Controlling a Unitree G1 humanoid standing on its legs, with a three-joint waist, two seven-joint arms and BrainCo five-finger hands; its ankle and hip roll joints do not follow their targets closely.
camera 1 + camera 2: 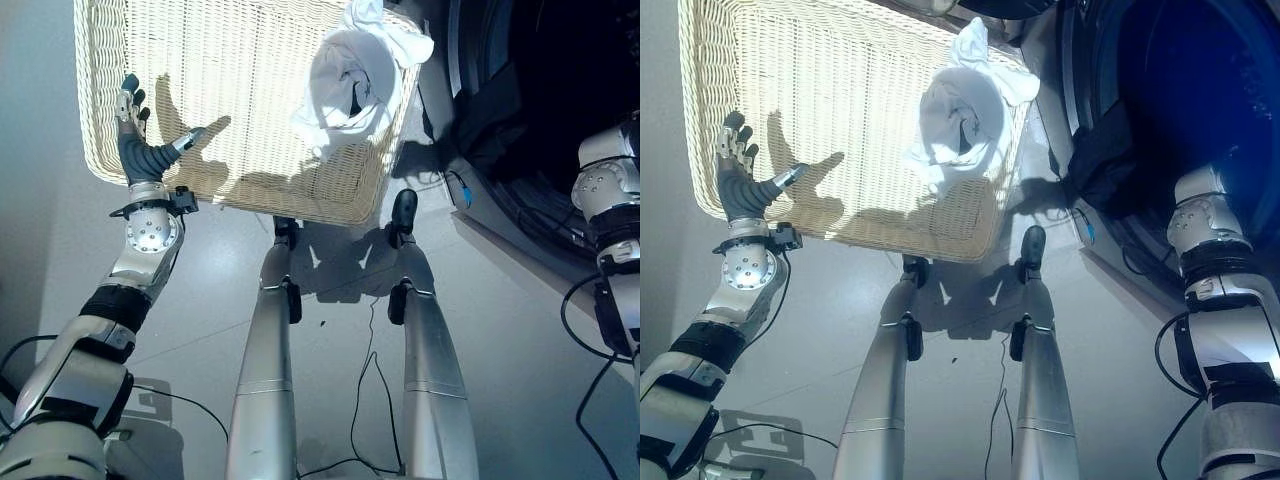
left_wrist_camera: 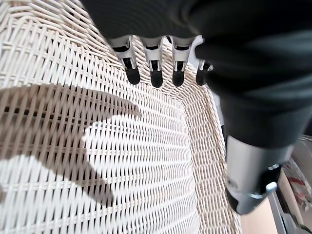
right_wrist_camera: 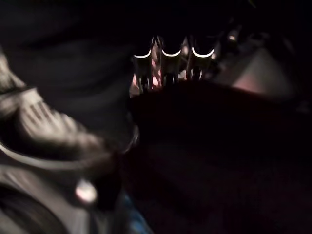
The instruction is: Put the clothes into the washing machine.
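Fingers [image 2: 155, 73] of the left hand [image 1: 140, 150] spread straight, holding nothing, over the wicker basket [image 1: 150, 60] at its near left corner. Crumpled white clothes [image 1: 350, 85] lie heaped against the basket's right rim, beside the washing machine [image 1: 1200, 100]. A dark garment [image 1: 1105, 165] hangs at the machine's opening. The right hand [image 3: 170, 63] sits in darkness; its grip cannot be told.
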